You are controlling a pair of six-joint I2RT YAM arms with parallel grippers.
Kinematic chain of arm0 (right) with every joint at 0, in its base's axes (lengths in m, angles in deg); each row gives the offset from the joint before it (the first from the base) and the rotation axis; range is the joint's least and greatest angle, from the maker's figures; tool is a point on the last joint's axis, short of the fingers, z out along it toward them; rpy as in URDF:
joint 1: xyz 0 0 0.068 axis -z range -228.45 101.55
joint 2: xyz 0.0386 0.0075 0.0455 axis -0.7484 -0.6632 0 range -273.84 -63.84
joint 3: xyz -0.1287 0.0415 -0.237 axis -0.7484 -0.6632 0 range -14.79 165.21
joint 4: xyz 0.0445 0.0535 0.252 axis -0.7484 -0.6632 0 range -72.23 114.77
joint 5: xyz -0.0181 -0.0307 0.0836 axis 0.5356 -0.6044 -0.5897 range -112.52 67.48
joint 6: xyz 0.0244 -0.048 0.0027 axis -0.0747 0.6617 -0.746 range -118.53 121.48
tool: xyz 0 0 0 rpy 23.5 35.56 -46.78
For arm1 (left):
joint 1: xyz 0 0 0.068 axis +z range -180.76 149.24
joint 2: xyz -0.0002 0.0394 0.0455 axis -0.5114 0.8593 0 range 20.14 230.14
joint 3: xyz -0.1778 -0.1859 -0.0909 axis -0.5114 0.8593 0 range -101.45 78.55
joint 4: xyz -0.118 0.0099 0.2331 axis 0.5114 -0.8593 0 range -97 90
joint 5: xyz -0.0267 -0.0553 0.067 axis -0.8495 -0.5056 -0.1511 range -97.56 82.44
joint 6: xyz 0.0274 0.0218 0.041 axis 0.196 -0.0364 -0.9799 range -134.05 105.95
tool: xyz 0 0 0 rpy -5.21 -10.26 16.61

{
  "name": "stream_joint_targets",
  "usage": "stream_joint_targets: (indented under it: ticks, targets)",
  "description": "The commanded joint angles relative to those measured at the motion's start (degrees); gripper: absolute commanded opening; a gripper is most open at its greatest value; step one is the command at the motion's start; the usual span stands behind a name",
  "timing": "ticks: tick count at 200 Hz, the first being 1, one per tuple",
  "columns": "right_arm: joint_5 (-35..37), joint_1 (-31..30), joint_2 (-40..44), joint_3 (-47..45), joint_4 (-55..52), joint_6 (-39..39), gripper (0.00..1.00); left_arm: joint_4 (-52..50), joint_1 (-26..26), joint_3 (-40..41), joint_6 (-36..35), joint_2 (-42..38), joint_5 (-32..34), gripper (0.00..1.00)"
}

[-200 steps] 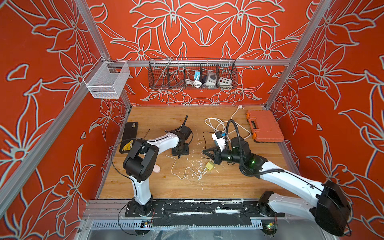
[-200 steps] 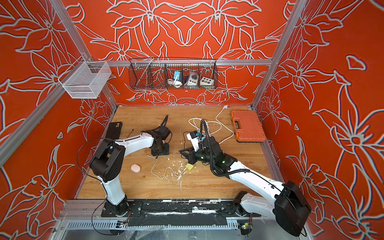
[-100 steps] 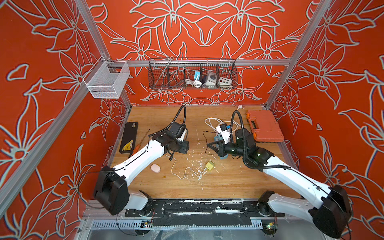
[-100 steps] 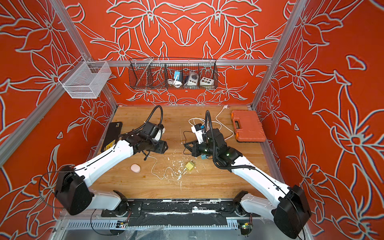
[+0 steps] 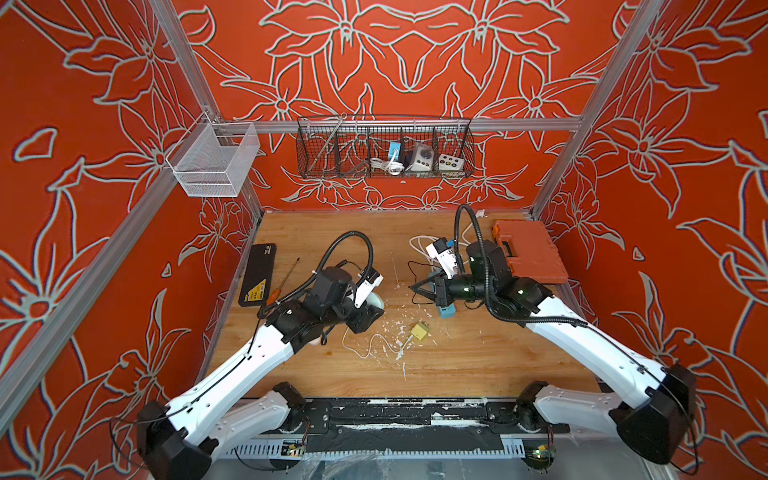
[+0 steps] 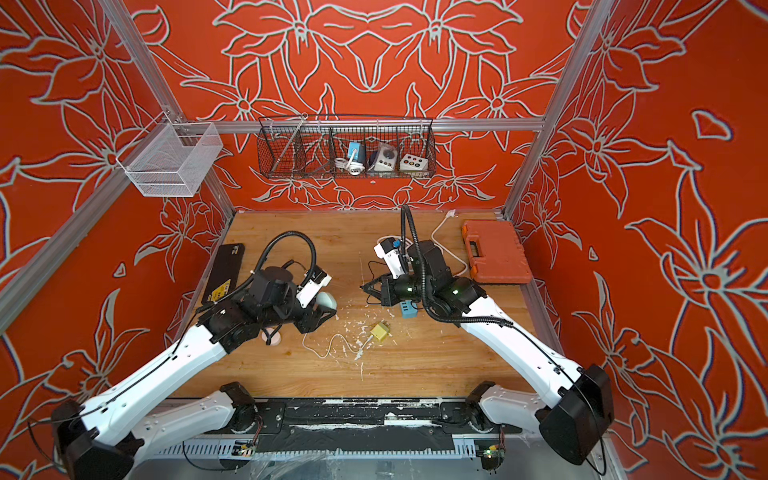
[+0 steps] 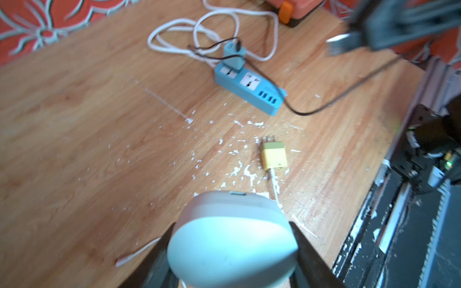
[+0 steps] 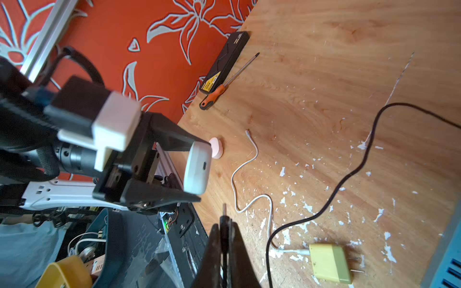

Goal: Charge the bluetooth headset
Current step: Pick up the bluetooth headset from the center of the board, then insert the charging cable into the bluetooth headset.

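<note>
1. The wall charger point(image 5: 419, 331) lies mid-table point(image 5: 457, 365), its cord point(image 5: 365, 347) trailing left.
2. The power strip point(image 7: 249, 86) lies just behind-right of the charger.
3. The tool case point(image 5: 530, 253) sits well behind-right of it.
4. The round pad point(image 6: 273, 336) lies left; screwdriver point(image 8: 214, 94) and flat box point(image 5: 258, 274) farther left, behind.
5. The wire basket point(image 5: 384, 147) hangs far behind it.

Matt plastic headset case point(image 7: 232, 237), scuffed wooden tabletop point(image 7: 87, 124)
</note>
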Motion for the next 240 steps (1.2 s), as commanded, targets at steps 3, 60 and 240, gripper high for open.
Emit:
stream_joint_targets:
  ticks: [3, 60, 240]
  targets:
    - [-6.4, 0.2, -1.7, 2.8, -5.7, 2.5, 0.02, 5.4, -1.0, 3.0, -9.5, -5.8, -3.9, 0.51]
    - [-12.3, -0.5, -4.4, 7.0, -11.5, 6.1, 0.03, 5.8, -3.3, 5.2, -17.6, -8.7, -6.1, 0.49]
    - [-17.9, -3.8, -8.8, 11.1, -21.1, 11.5, 0.03, 13.3, -11.0, 9.6, -28.8, -9.9, 5.7, 0.44]
